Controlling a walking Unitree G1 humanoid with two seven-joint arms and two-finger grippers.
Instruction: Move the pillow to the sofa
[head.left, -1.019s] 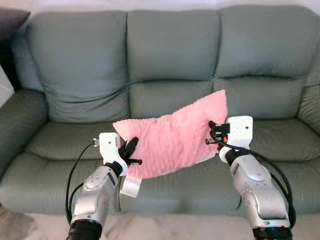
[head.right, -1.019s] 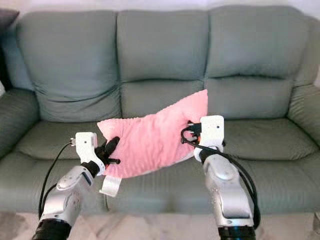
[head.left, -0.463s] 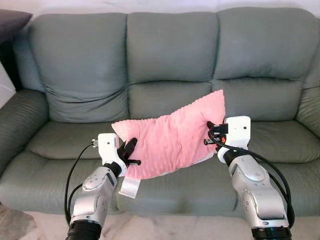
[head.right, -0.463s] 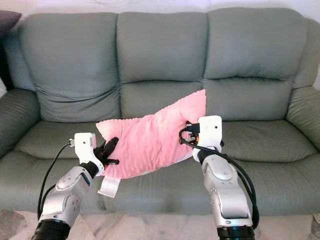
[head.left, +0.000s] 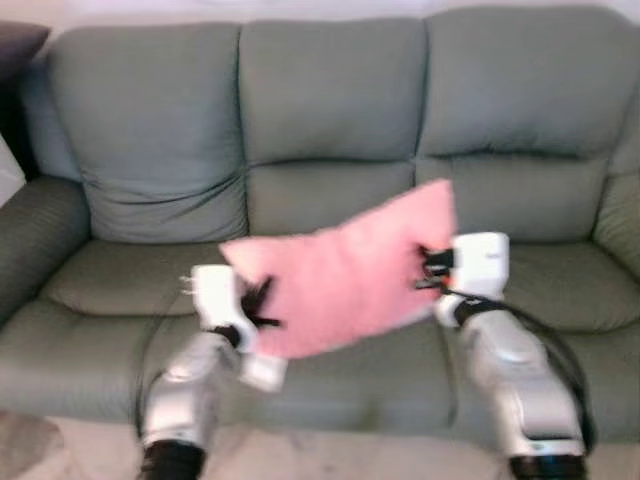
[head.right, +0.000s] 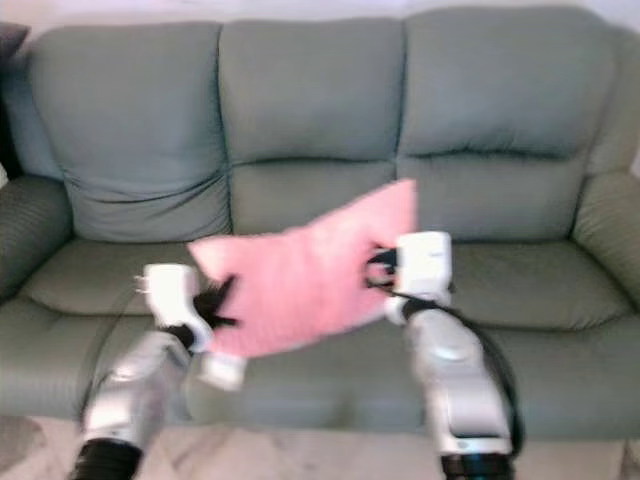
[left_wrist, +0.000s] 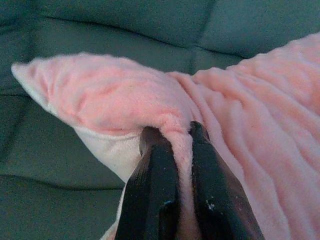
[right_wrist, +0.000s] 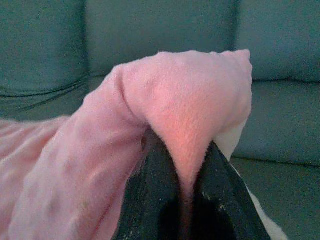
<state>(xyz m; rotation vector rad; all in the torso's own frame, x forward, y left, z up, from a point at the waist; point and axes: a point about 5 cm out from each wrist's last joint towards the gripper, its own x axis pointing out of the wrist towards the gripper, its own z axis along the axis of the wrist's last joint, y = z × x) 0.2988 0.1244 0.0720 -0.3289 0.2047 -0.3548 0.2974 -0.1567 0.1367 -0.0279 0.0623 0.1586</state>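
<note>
A pink fluffy pillow (head.left: 345, 270) hangs in the air in front of the grey-green sofa (head.left: 330, 110), above its middle seat cushion. My left gripper (head.left: 258, 300) is shut on the pillow's left edge, and in the left wrist view its black fingers (left_wrist: 155, 185) pinch a fold of pink fabric. At the right edge, my right gripper (head.left: 428, 270) is shut on the pillow; its fingers (right_wrist: 150, 195) squeeze a pink corner. A white tag (head.left: 262, 372) dangles under the pillow. The eye views are blurred.
The three-seat sofa spans the whole width, with armrests at the left (head.left: 35, 240) and right (head.left: 620, 215). A dark cushion (head.left: 20, 45) sits at the top left corner. Pale marbled floor (head.left: 330, 460) runs along the sofa's front.
The whole picture has shifted and blurred, so the camera moved. Both grippers still hold the pillow the same way, and it sits slightly further right against the sofa.
</note>
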